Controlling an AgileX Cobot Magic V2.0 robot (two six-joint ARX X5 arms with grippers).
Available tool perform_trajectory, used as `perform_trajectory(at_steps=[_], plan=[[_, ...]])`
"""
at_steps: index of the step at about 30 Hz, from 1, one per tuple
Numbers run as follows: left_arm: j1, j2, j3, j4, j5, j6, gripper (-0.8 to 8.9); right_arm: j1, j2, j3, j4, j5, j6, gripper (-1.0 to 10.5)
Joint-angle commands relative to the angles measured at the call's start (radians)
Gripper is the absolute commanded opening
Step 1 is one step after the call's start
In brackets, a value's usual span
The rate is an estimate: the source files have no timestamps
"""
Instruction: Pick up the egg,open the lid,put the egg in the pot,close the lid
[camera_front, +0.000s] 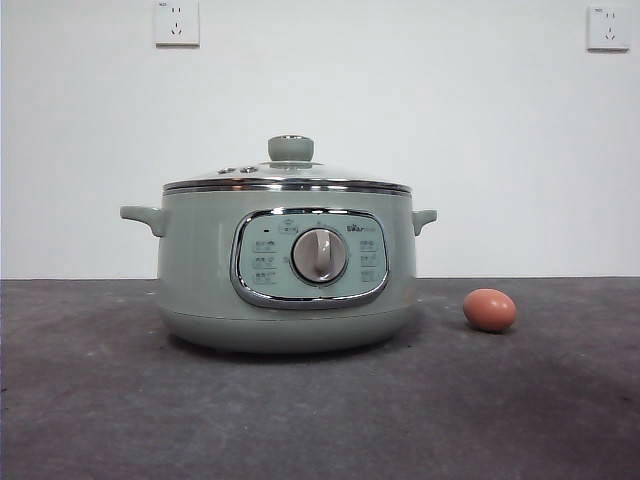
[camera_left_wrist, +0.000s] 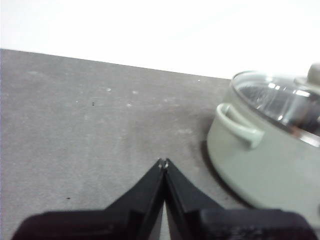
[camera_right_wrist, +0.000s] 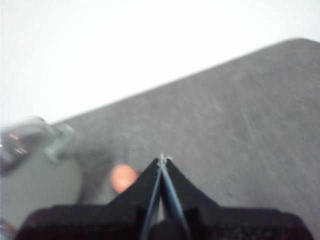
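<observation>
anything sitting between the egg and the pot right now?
Nothing. In the front view the egg lies on the dark table beside the pot, apart from it; only bare tabletop lies between. The blurred right wrist view agrees.

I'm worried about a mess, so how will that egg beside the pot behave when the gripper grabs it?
The egg lies on its side on the flat grey table, so a nudge would probably roll it. Its smooth, rounded shell may slip between narrow jaws and likely cracks under a hard squeeze. The right gripper, shut, is nearest.
</observation>
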Motion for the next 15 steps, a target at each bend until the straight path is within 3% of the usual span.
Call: perform_trajectory(at_steps=[1, 6, 11, 15], plan=[[0.003, 0.036, 0.063, -0.033, 0.011, -0.034, -0.06, 0.001, 0.034, 0.068, 0.001, -0.029, 0.029, -0.1], [0.003, 0.139, 0.219, -0.1, 0.109, -0.026, -0.06, 0.0, 0.144, 0.241, -0.091, -0.043, 0.01, -0.1], [0.003, 0.272, 0.412, -0.205, 0.168, 0.03, -0.06, 0.001, 0.307, 0.447, -0.233, -0.137, -0.101, -0.1], [0.002, 0.378, 0.575, -0.337, 0.188, 0.11, -0.06, 0.001, 0.435, 0.618, -0.375, -0.163, -0.17, -0.1]])
